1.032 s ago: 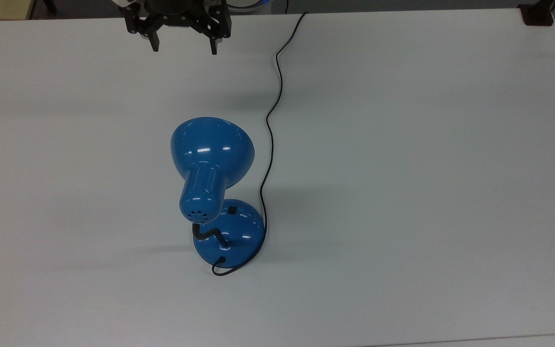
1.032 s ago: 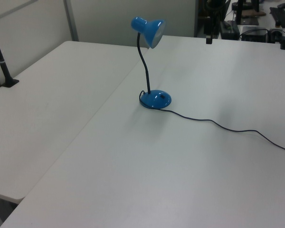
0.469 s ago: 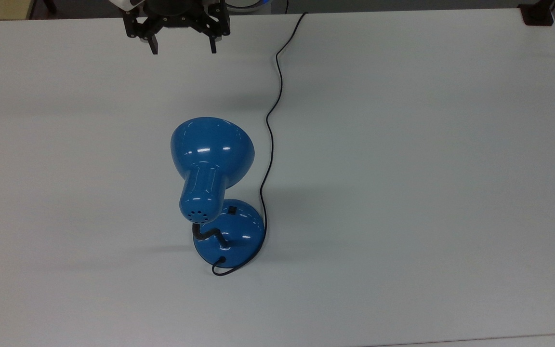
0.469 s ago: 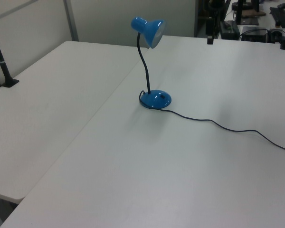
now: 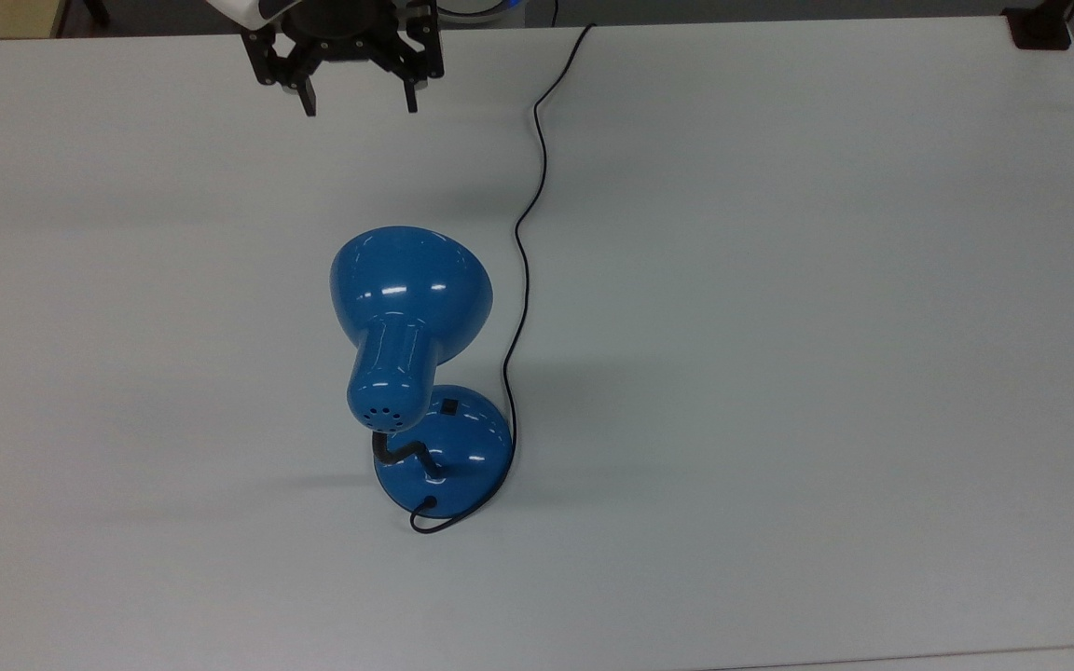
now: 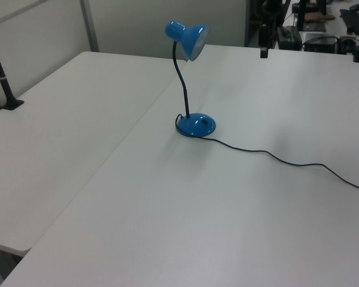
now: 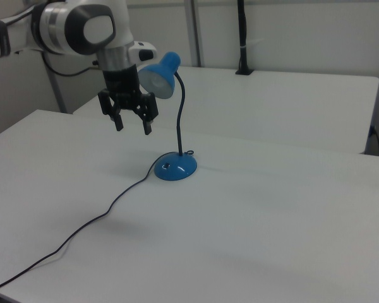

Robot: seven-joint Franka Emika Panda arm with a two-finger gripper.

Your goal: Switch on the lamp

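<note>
White table (image 5: 779, 280) carries the blue lamp (image 5: 411, 308) mid-surface, unlit | gripper (image 5: 358, 104) hangs well apart near the top view's upper edge, fingers spread, empty | step: approach | next: descend onto the base switch (image 5: 449, 407), beside the cord (image 5: 523, 233).

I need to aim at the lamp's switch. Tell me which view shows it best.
The top view: the switch sits as a black rectangle on the lamp base, unobstructed. The right view shows it as a small dark spot; the left view shows a faint dark mark.
</note>
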